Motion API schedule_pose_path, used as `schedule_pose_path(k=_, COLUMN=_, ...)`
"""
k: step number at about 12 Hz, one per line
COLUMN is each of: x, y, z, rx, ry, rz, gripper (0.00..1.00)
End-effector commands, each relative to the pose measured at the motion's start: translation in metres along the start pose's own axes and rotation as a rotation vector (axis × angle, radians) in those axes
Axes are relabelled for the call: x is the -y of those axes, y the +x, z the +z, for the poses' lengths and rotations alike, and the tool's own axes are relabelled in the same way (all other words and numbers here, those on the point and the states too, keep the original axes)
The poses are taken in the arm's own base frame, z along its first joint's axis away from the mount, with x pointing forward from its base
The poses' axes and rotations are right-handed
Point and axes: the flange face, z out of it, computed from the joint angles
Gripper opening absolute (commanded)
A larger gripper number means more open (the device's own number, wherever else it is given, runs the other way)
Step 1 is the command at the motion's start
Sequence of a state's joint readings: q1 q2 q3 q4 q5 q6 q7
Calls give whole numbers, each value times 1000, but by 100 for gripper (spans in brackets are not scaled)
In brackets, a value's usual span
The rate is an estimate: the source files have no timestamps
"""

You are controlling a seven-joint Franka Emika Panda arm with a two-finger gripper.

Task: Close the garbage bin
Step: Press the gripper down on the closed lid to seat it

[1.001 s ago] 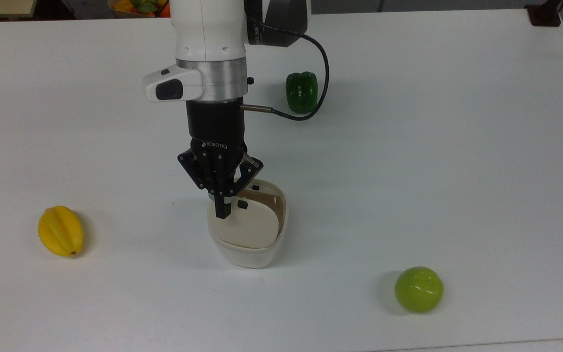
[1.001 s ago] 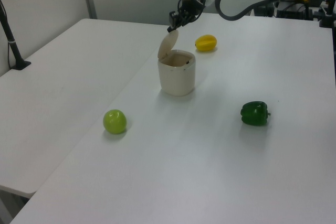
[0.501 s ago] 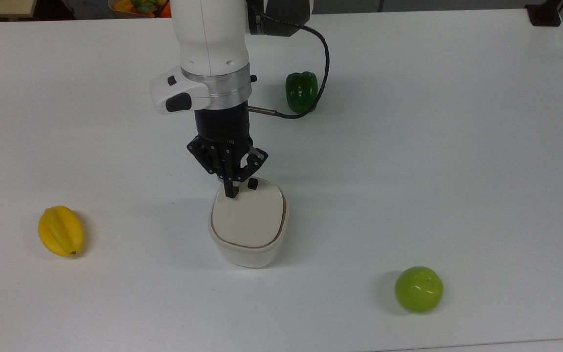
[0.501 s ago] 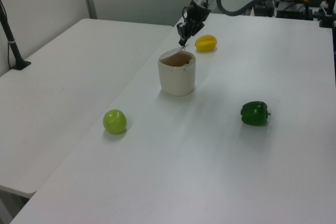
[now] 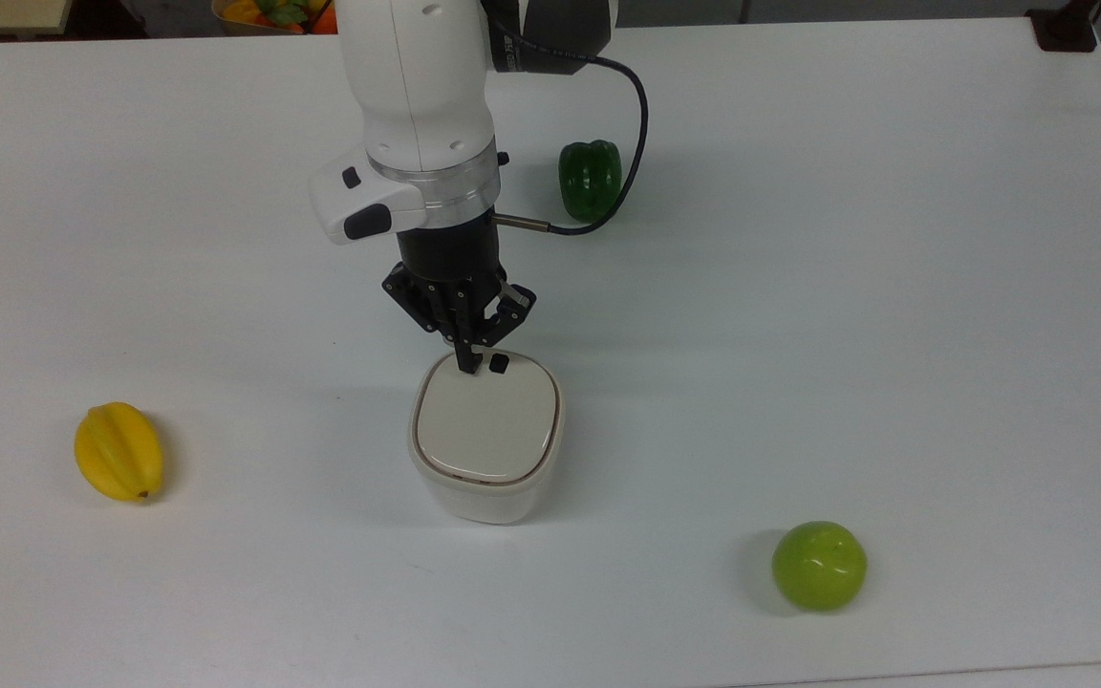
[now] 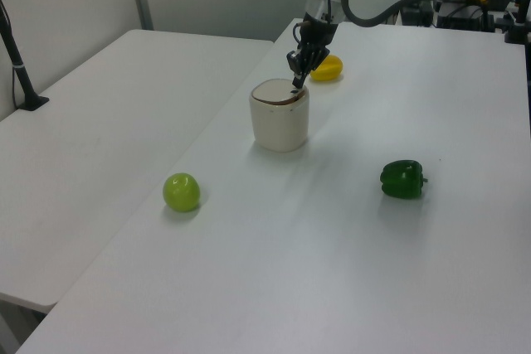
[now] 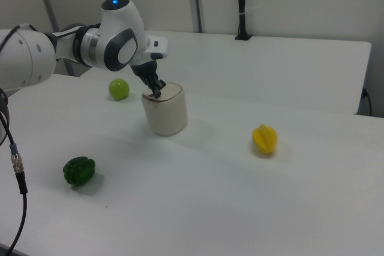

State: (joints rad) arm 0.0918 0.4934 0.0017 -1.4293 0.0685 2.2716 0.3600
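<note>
White tabletop all round; the gripper (image 5: pixel 466 363), fingers together, presses the lid (image 5: pixel 485 424) edge of the garbage bin (image 5: pixel 484 492) beside its black latch (image 5: pixel 499 363). Best pushed straight down until the lid seats evenly.

bright even overhead light, soft faint shadows, sharp focus
</note>
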Motion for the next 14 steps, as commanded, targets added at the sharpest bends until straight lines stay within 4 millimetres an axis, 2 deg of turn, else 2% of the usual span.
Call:
schedule_pose_path(k=1, x=-1, y=-8, z=10, rx=36, ry=-2, rz=-18, gripper=0)
schedule_pose_path(k=2, x=-1, y=-8, z=12, rx=34, ry=-3, rz=-21, gripper=0)
schedule_pose_path(k=4, x=-4, y=-10, z=31, rx=51, ry=-19, rz=-23, gripper=0)
schedule_pose_path(k=7, x=4, y=-17, z=44, rx=66, ry=-26, rz=-42, gripper=0)
schedule_pose_path(k=10, x=8, y=-19, z=46, rx=68, ry=-28, rz=-52, gripper=0)
schedule_pose_path(k=12, x=19, y=-25, z=46, rx=65, ry=-41, rz=-107, gripper=0)
schedule_pose_path(k=14, x=18, y=-29, z=52, rx=71, ry=-65, rz=-152, gripper=0)
